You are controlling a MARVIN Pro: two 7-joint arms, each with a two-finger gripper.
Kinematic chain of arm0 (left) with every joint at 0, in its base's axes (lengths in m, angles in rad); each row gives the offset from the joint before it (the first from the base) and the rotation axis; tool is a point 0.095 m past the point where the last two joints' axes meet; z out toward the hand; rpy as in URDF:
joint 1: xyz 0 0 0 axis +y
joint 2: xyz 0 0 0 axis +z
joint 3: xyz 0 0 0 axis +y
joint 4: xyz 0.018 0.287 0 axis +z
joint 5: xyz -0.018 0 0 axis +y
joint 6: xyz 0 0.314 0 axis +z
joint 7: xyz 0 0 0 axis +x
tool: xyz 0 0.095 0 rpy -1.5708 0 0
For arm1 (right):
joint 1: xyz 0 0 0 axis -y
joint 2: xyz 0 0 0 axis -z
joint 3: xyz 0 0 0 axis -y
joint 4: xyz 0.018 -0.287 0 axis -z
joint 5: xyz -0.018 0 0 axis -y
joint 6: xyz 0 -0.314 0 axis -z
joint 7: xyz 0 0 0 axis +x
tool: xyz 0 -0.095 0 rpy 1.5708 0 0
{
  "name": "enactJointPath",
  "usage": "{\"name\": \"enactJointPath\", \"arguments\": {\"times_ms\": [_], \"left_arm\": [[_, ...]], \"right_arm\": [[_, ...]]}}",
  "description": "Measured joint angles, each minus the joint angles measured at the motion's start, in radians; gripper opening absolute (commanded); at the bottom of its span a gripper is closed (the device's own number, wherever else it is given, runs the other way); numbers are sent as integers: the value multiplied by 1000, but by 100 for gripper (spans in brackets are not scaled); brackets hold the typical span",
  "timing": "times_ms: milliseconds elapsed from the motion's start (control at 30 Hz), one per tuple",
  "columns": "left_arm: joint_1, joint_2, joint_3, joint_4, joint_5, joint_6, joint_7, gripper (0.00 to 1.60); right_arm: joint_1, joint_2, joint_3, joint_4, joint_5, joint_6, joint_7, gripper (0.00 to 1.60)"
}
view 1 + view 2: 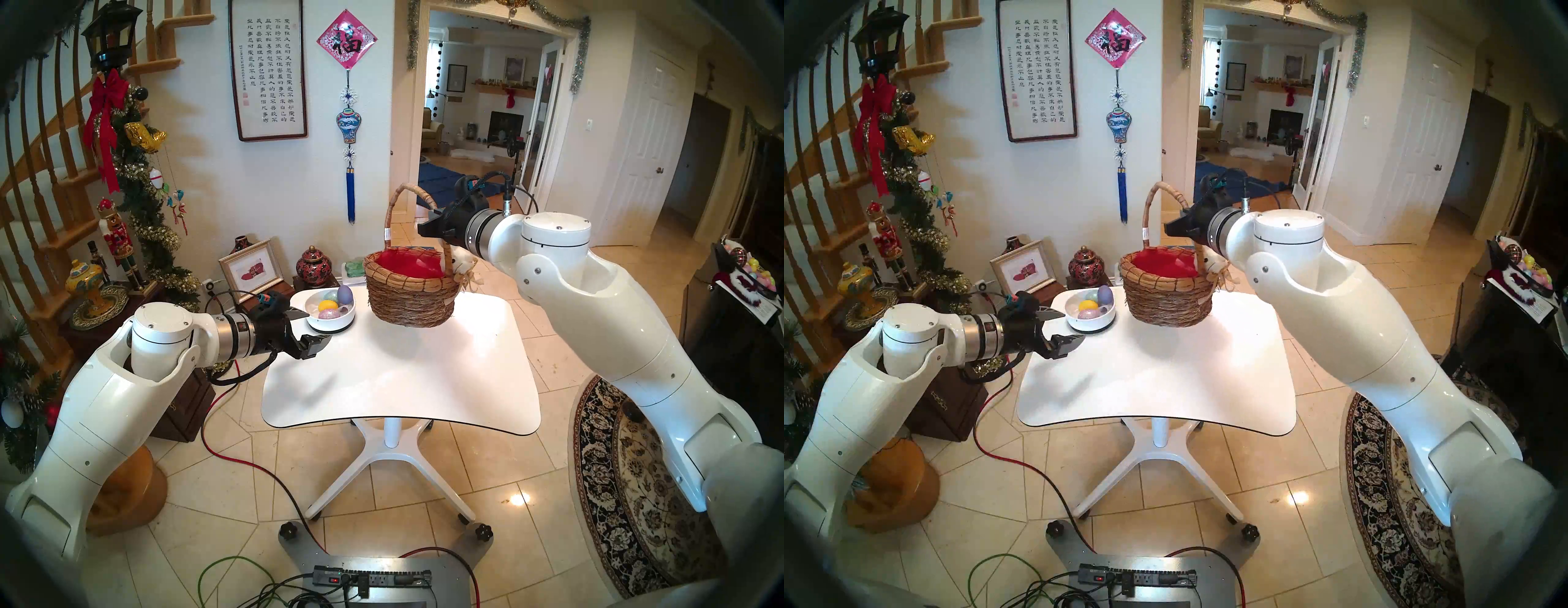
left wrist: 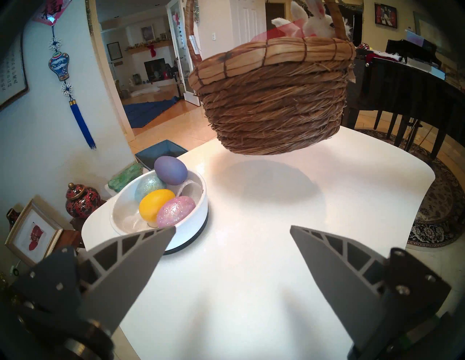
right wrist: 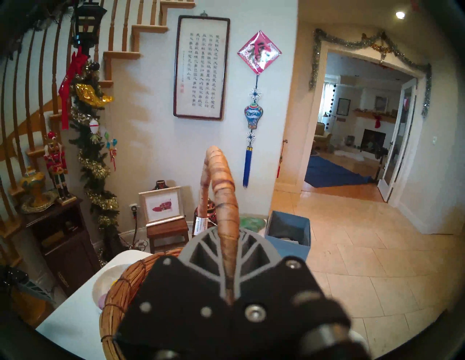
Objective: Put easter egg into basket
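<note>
The brown wicker basket [image 1: 409,297] [image 1: 1168,299] [image 2: 271,100] with red lining hangs tilted just above the white table [image 1: 403,382], its shadow beneath it. A white plush bunny [image 2: 317,22] sits at its rim. My right gripper [image 1: 426,229] [image 1: 1172,229] [image 3: 227,233] is shut on the arched handle [image 3: 226,201]. Several easter eggs lie in a shallow white bowl [image 2: 193,226] [image 1: 335,325]: purple [image 2: 170,170], yellow [image 2: 156,205], pink glitter [image 2: 176,210], teal glitter [image 2: 148,186]. My left gripper [image 1: 316,327] [image 1: 1071,327] [image 2: 232,228] stands open and holds nothing, just in front of the bowl.
A blue box [image 2: 161,150] [image 3: 289,233] stands on the floor behind the table. A red lacquer jar [image 1: 313,265] and a framed picture [image 1: 252,269] sit back left. A dark cabinet [image 3: 63,238] stands left, a patterned rug [image 1: 628,488] lies right.
</note>
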Motion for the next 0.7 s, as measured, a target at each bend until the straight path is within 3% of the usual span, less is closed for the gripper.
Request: {"name": "enactJointPath", "arguments": {"times_ms": [700], "left_arm": [[0,0,0,0,0,0,0,160]], "right_arm": [[-31,-15,-26,44,-52,-98,-6,0]]}}
